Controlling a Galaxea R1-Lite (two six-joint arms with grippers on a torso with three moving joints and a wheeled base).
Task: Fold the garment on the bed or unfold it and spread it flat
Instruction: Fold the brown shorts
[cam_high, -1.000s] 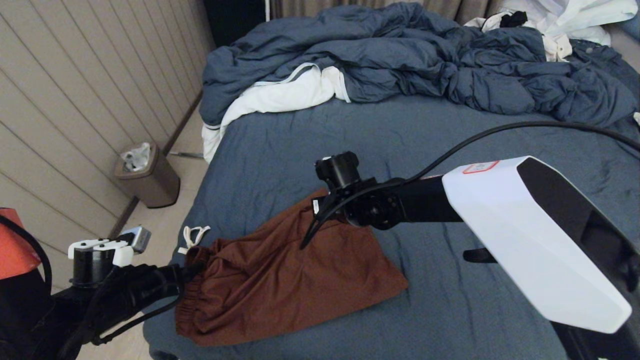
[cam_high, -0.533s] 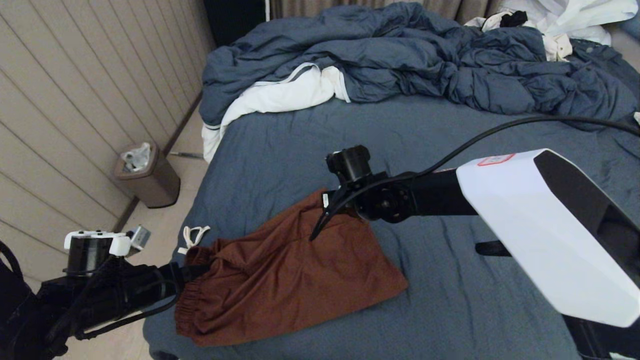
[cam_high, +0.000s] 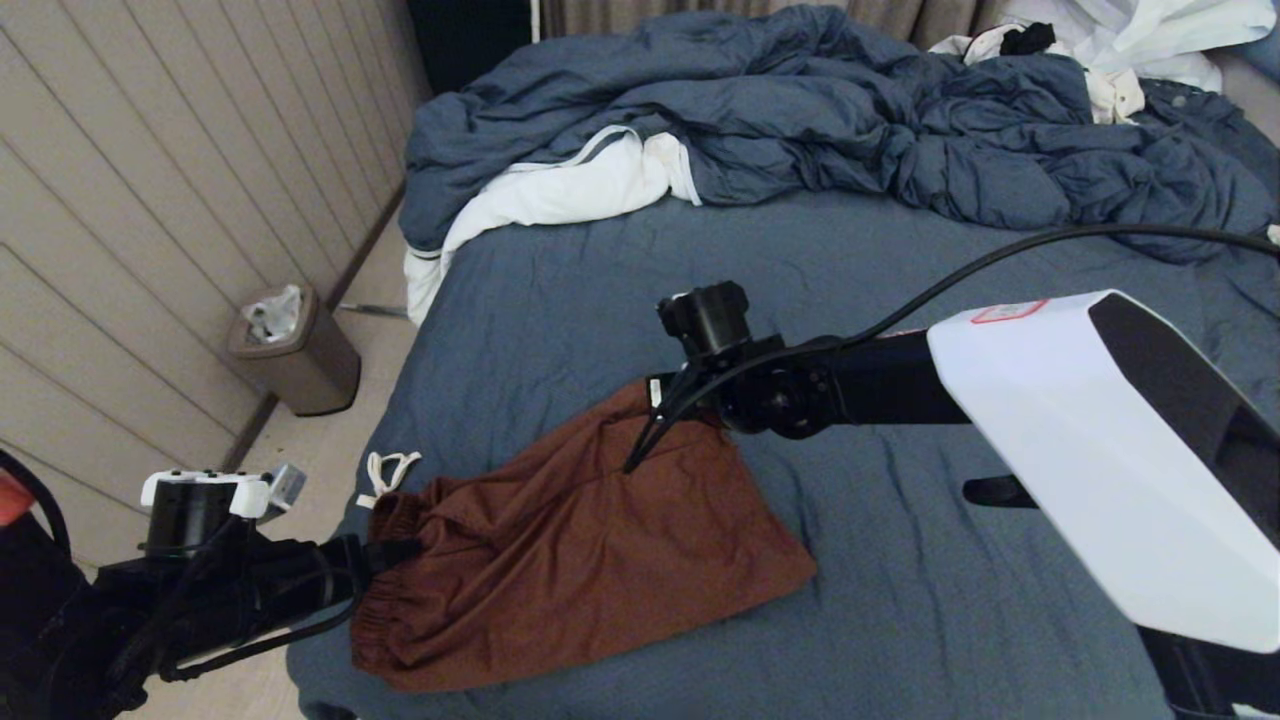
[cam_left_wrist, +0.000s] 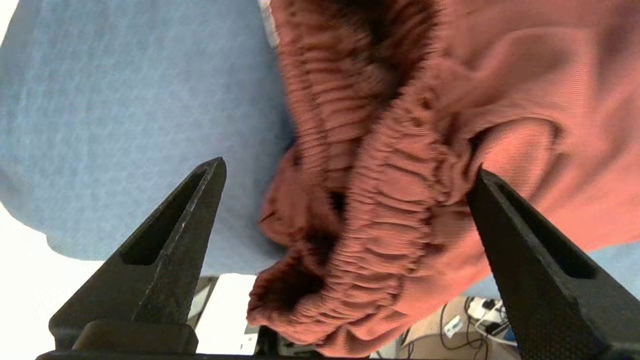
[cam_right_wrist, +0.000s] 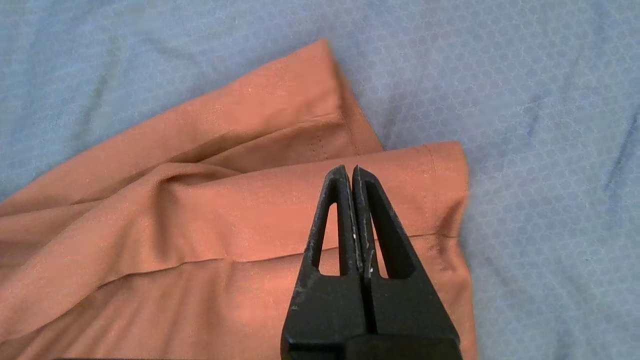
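Shorts (cam_high: 570, 545) lie near the bed's (cam_high: 900, 620) front left corner, rust-brown, folded over on themselves, long axis running on a slant from the gathered waistband (cam_left_wrist: 380, 220) at the bed's edge up to the leg hems (cam_right_wrist: 440, 200) further in. Left gripper (cam_high: 385, 552) sits right at that waistband end, jaws spread wide apart with the bunched elastic between them and nothing clamped. Right gripper (cam_right_wrist: 352, 200) hovers over the hem end, jaws pressed together and holding nothing, tips pointing down at the top layer just inside the hem. So each arm has its own end of the shorts, the left nearer the waist, the right nearer the legs. A white drawstring (cam_high: 388, 470) trails off the waist toward the bed's edge. Sheet beneath is slate-blue and lightly wrinkled, soft ground for a pinch. Further back lies a rumpled blue duvet (cam_high: 800, 110) with white clothes (cam_high: 560, 195); a small bin (cam_high: 300, 350) stands by the panelled wall (cam_high: 150, 200).
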